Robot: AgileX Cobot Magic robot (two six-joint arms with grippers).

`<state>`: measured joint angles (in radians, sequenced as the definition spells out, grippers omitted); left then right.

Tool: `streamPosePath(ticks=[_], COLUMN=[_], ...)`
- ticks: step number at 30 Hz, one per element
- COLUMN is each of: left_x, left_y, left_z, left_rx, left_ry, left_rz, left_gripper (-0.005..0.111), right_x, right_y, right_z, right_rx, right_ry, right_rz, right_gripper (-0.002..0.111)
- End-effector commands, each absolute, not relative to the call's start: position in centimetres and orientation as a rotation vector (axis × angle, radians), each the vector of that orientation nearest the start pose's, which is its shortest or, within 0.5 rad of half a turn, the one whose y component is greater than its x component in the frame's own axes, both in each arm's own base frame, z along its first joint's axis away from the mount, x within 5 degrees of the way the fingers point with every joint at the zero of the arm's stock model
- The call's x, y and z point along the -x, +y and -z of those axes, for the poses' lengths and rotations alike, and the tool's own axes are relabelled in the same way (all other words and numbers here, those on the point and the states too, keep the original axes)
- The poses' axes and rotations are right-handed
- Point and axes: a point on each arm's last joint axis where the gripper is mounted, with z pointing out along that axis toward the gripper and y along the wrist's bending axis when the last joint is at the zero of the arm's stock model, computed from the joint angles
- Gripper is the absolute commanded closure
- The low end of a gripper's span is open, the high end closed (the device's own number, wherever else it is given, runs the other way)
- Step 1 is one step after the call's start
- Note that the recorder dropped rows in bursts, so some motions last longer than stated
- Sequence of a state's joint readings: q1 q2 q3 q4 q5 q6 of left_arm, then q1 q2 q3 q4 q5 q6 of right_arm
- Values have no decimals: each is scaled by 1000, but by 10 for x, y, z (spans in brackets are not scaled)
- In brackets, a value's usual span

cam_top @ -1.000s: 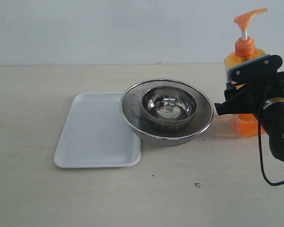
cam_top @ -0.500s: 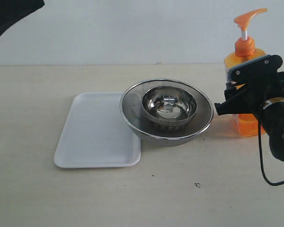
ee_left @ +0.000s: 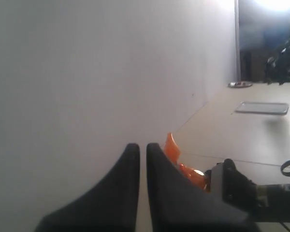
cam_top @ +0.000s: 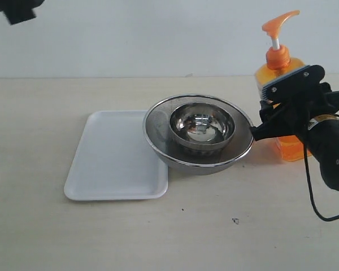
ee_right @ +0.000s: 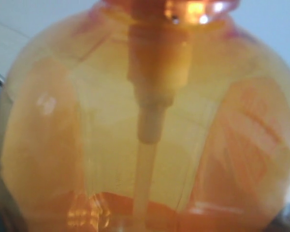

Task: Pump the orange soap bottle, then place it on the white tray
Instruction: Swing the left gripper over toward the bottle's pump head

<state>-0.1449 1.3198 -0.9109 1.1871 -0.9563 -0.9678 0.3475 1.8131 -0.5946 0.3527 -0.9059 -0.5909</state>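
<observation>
The orange soap bottle (cam_top: 291, 149) is translucent, with a white stem. The white tray (cam_top: 110, 152) is plain. The two bowls (cam_top: 206, 164) are shiny silver, the table (cam_top: 260, 243) beige.
</observation>
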Motion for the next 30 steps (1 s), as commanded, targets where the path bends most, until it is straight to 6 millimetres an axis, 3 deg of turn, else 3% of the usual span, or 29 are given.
streamPosePath(ticks=[1,6,10,18,24,30], left_x=[-281,-311,-334,-359,-375,-379], left_y=[-137,-176,-210,-269,-289,-300], left_z=[-386,-391,-380,-356,-336,-323], left_rx=[-848,-940,-1056,-1027,-845,-906], left_ry=[1296,1363,1445,1536,1605,1549], left_rz=[625,657,683,843,592,336], left_gripper=[102,102,102,102,102,102], right_x=[-307,-307,-306,-303,-303,-303], right_y=[87,87,87,88,88,88], right_z=[-145,-144,-141,-135,-135,-136], right_rx=[528,566,624,715,731,736], right_ry=[1805,1809,1825,1869,1862,1858], right_rz=[285,311,334,349,361,362], right_gripper=[107,107,107,107,107,107])
